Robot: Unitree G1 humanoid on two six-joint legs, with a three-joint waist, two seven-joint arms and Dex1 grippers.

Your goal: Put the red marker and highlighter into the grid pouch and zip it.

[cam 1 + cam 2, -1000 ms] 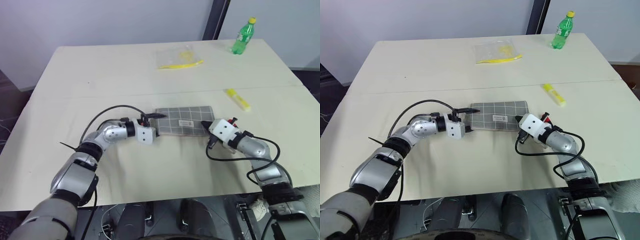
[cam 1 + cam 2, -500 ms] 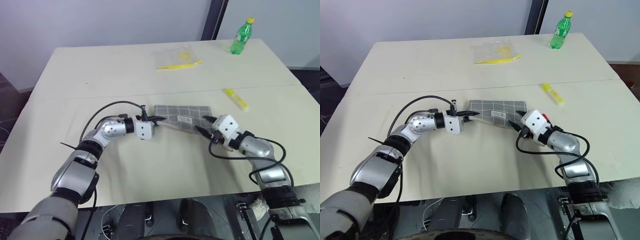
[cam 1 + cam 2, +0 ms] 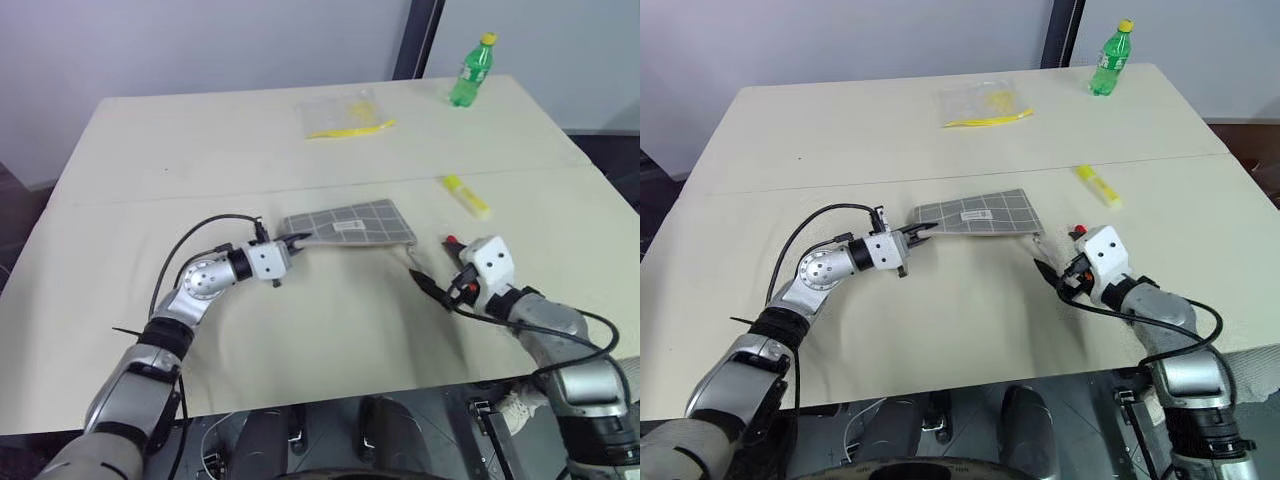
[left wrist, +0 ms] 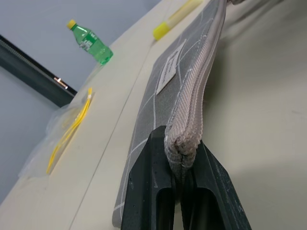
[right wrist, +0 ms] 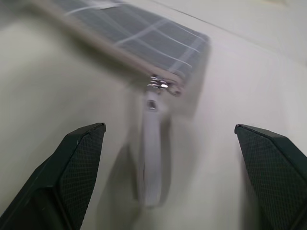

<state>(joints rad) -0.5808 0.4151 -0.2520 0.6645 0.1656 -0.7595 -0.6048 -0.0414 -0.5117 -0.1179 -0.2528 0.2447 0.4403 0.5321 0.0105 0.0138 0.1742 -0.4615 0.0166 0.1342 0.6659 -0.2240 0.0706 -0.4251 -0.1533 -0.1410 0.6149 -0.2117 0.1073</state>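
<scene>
Woven matt cloth grid pouch (image 4: 163, 91), shiny metal zipper pull (image 5: 156, 86), glossy plastic bottle (image 3: 469, 72), matt table (image 3: 200, 140)

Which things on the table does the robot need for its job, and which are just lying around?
Needed:
grid pouch, pinched by the left gripper
highlighter

Just lying around:
green bottle
clear plastic bag with yellow contents

I seem to be in a lab or test room: plain cream worktop (image 3: 200, 150), bare grey wall (image 3: 150, 40), no furnishings.
</scene>
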